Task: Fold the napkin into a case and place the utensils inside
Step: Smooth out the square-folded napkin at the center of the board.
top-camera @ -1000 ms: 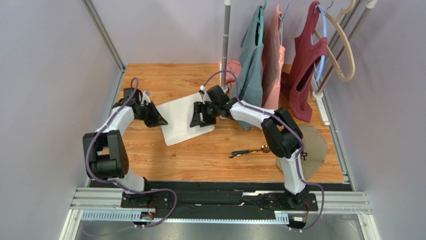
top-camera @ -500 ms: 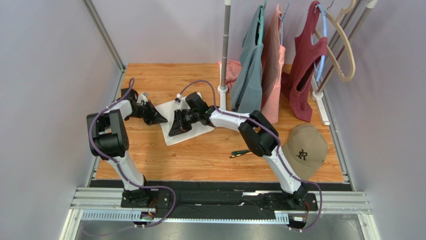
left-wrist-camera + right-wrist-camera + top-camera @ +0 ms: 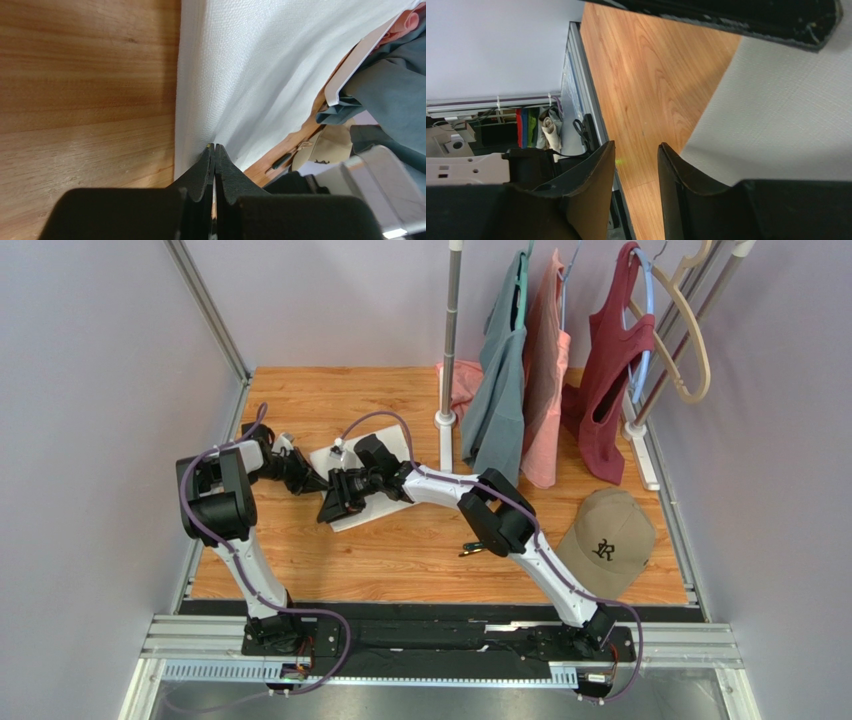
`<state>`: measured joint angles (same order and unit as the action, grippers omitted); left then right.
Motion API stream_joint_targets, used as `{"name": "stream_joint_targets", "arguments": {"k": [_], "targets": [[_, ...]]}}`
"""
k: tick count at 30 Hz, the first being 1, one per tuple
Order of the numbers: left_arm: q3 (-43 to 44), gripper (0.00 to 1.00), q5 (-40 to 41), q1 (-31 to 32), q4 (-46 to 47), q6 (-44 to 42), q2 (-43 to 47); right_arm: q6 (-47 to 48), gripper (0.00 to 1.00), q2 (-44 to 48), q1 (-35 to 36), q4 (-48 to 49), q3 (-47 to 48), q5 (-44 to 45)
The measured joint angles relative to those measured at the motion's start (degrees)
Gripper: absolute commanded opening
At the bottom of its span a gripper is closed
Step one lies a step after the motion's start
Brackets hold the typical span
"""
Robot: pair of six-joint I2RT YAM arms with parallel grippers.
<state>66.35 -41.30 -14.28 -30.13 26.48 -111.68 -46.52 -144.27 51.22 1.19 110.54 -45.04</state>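
The white napkin (image 3: pixel 394 445) lies flat on the wooden table, largely under my right arm. My left gripper (image 3: pixel 314 482) is at its left edge, and its jaws are shut on the napkin's edge (image 3: pixel 215 146), where a low ridge rises in the cloth (image 3: pixel 260 75). My right gripper (image 3: pixel 335 504) hovers at the napkin's near-left corner. It is open (image 3: pixel 636 146) with only bare wood showing between its fingers, and the napkin (image 3: pixel 786 110) lies just beside it. The utensils (image 3: pixel 473 547) lie to the right, mostly hidden by my right elbow; one dark handle (image 3: pixel 281 161) shows.
A tan cap (image 3: pixel 607 540) sits at the table's right. Garments (image 3: pixel 505 380) hang from a rack at the back, and its pole base (image 3: pixel 445 421) stands just right of the napkin. A metal rail (image 3: pixel 581 85) runs along the table's left edge.
My right gripper has swept left across the napkin to its near-left corner, its jaws narrowing. The left jaws closed at the napkin's left edge.
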Motion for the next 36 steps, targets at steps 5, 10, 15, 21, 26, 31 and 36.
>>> {"name": "stream_joint_targets", "arguments": {"k": [5,10,15,21,26,31,36], "targets": [[1.9,0.18,0.0,-0.1,0.0,0.4,-1.0,-0.1,0.47,-2.5,0.1,-0.3,0.3,-0.1],[5.8,0.29,-0.4,-0.1,0.5,0.9,-5.2,-2.4,0.48,-2.9,0.0,0.8,-0.3,-1.0],[10.7,0.36,-2.8,-0.5,-2.3,1.5,-9.0,-4.6,0.49,-1.4,-0.3,5.3,-5.1,-1.6],[16.0,0.43,-7.5,-2.7,-3.4,2.7,-13.7,-5.6,0.49,-1.2,-0.5,6.9,-6.0,-1.8],[20.8,0.54,-11.4,-4.6,-4.3,4.0,-17.2,-6.3,0.49,-0.9,-0.6,8.0,-6.7,-1.7],[22.4,0.55,-11.2,-4.7,-3.5,4.5,-17.8,-7.2,0.49,-0.9,-0.7,9.1,-7.2,-1.8],[24.4,0.55,-8.2,-4.1,-4.9,4.0,-17.4,-7.6,0.5,-0.9,-0.7,9.5,-7.4,-1.8]]}}
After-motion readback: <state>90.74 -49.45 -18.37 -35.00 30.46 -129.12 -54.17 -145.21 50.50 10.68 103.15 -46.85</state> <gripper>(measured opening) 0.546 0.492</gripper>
